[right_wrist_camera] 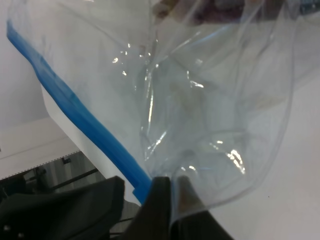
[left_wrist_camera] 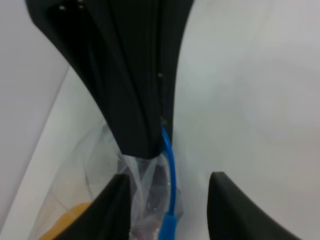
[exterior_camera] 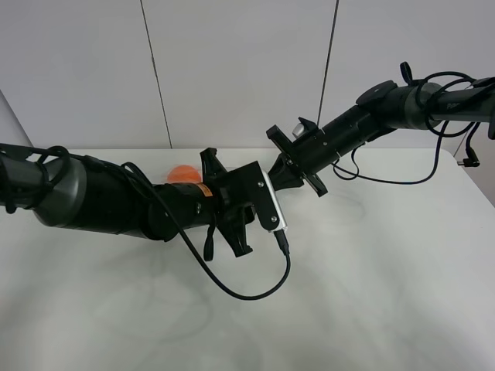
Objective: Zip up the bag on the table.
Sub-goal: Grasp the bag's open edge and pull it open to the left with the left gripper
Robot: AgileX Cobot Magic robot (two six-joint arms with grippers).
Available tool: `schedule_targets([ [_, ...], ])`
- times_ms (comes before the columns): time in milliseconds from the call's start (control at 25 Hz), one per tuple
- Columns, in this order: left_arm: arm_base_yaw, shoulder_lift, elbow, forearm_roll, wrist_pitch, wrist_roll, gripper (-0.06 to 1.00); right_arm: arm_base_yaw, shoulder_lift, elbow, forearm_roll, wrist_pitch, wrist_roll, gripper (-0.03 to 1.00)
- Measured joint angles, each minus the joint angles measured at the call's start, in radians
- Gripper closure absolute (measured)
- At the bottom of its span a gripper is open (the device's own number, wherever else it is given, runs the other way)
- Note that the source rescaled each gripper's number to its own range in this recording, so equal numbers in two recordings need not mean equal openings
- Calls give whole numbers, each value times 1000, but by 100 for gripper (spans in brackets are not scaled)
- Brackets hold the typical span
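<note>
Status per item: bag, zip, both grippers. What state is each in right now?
bag: crumpled, pinched at one edge by the right gripper
zip strip: runs between the left gripper's fingers; cannot tell if sealed
left gripper: open, straddling the zip strip
right gripper: shut on the bag
</note>
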Motion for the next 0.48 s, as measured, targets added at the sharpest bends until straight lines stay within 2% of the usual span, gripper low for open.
schedule_targets([
  [200,7,0,0,2,0,0,54,0,0,0,0,0,0,97],
  [480,58,23,0,19,-6,-33,54,0,0,0,0,0,3,97],
])
